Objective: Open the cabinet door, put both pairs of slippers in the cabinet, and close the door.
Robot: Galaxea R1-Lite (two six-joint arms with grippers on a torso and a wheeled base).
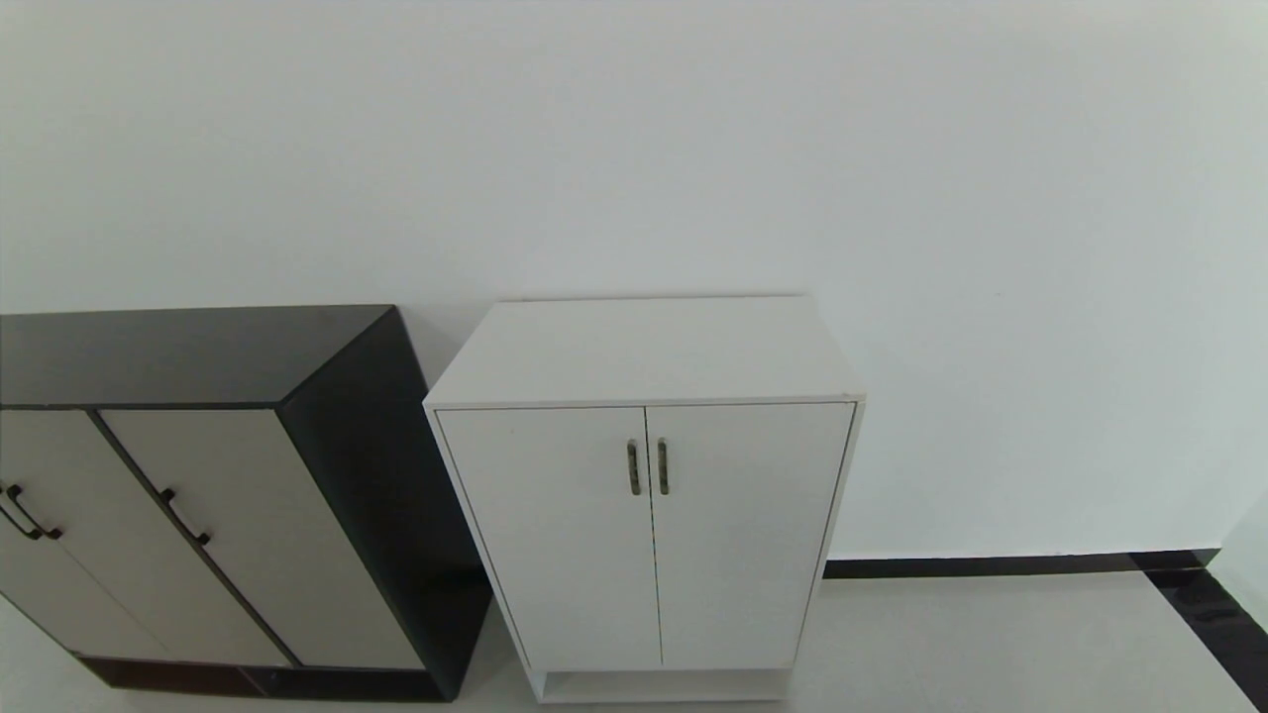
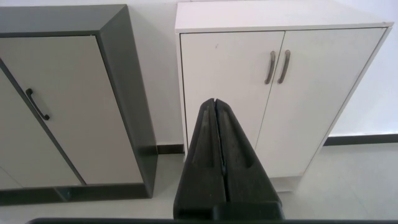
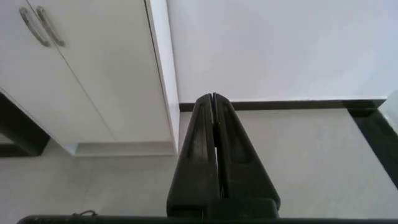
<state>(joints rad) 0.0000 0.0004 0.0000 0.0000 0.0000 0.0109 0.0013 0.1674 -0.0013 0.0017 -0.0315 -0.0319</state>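
Note:
A white two-door cabinet point(image 1: 644, 515) stands against the wall with both doors closed. Two silver metal handles point(image 1: 648, 466) sit side by side at the middle seam. The left wrist view shows the same cabinet point(image 2: 280, 93) with its handles point(image 2: 277, 66), and my left gripper point(image 2: 215, 109) shut with nothing in it, some way in front of the left door. My right gripper point(image 3: 212, 102) is also shut and empty, held over the floor off the cabinet's right side point(image 3: 158, 68).
A black cabinet point(image 1: 218, 495) with beige doors and black handles stands close to the left of the white one. A black baseboard point(image 1: 991, 565) runs along the wall on the right. Pale open floor point(image 1: 991, 644) lies to the right of the white cabinet.

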